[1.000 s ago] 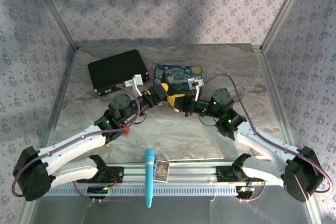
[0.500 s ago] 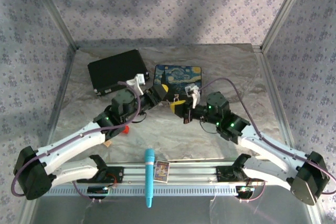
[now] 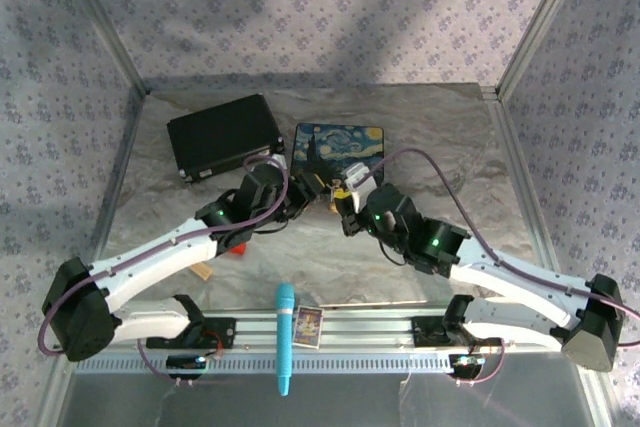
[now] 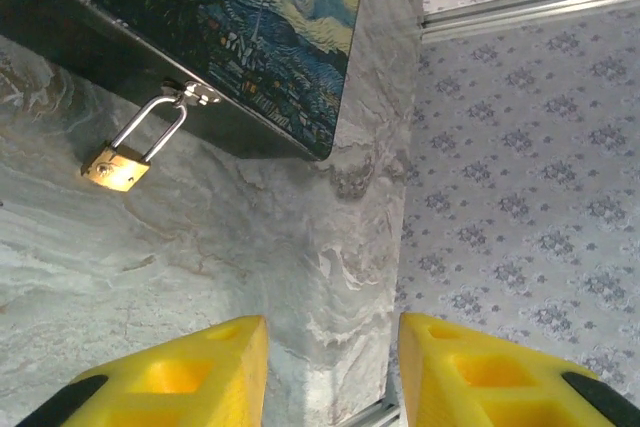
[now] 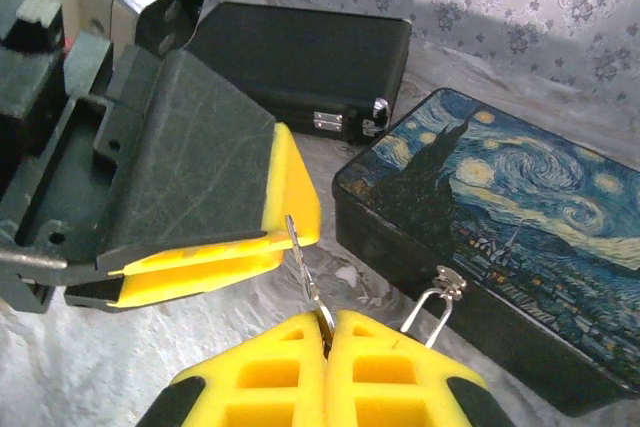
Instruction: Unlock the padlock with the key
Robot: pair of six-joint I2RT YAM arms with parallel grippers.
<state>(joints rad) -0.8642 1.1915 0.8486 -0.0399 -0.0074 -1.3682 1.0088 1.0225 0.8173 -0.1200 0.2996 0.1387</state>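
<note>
The padlock (image 4: 114,168) is a tiny brass body on a silvery shackle (image 4: 156,127), hanging from the hasp on the front wall of the painted starry-night box (image 4: 262,22). Below and to the right of it, my left gripper (image 4: 333,372) stands open over bare table with nothing between its yellow fingers (image 4: 195,377). My right gripper (image 5: 327,347) is shut on the bow of the silver key (image 5: 303,252). The key's blade points up toward the left gripper's yellow finger (image 5: 292,187), with the shackle (image 5: 430,307) just to the right. From above, both grippers meet in front of the box (image 3: 340,145).
A black case (image 3: 224,135) lies left of the painted box. A teal cylinder (image 3: 284,337) and a small card (image 3: 308,325) rest on the rail at the near edge. A small tan block (image 3: 205,272) and a red item (image 3: 238,245) lie under the left arm.
The right gripper has turned with the key at the front of the box. The left arm has swung closer to it, and its jaws have narrowed.
</note>
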